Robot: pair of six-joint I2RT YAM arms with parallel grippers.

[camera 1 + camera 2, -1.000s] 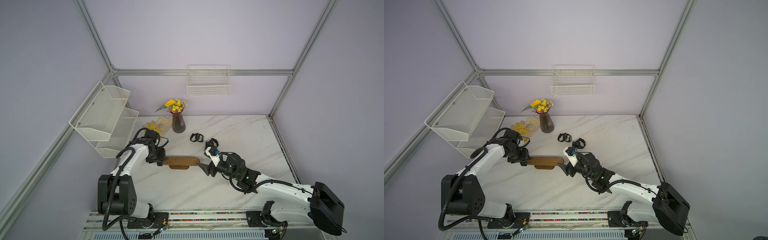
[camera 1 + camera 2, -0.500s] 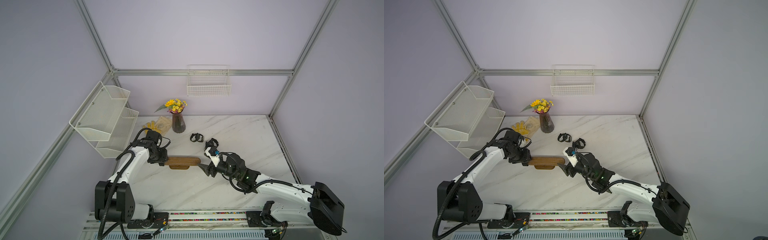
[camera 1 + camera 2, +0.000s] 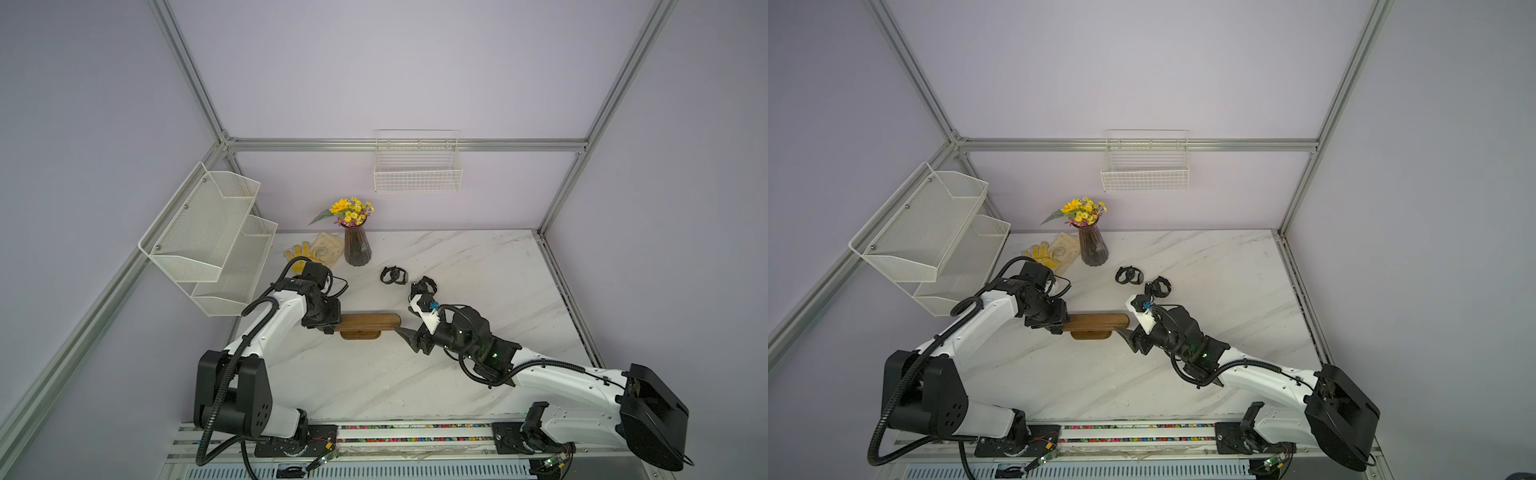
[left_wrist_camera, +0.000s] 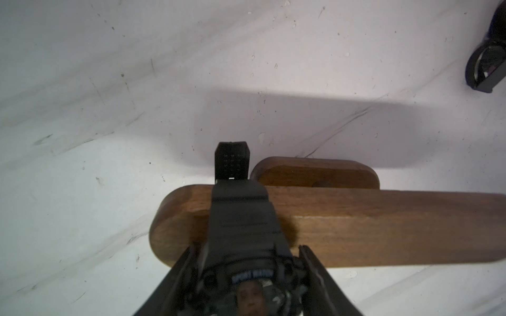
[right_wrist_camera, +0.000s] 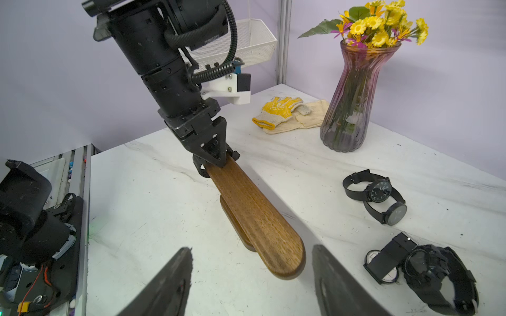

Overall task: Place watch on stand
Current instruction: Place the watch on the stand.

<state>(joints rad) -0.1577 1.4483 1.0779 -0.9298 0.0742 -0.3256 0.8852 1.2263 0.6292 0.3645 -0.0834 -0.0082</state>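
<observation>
The left claw (image 5: 215,160) has crept slightly toward 3 o'clock. It grips one black watch (image 4: 241,227), whose strap is draped over the 9 o'clock end of the single stand (image 3: 368,322), mid-desk (image 3: 478,266). The right claw (image 5: 252,250) gapes open at the stand's 3 o'clock end. Four more watches (image 5: 379,191) lie at 1 o'clock.

Stand (image 3: 368,323) mid-table
Watch (image 4: 241,219) over its left end; vase (image 3: 356,249) far behind, gloves (image 3: 316,251) left of vase, other watches (image 3: 393,275) right.
</observation>
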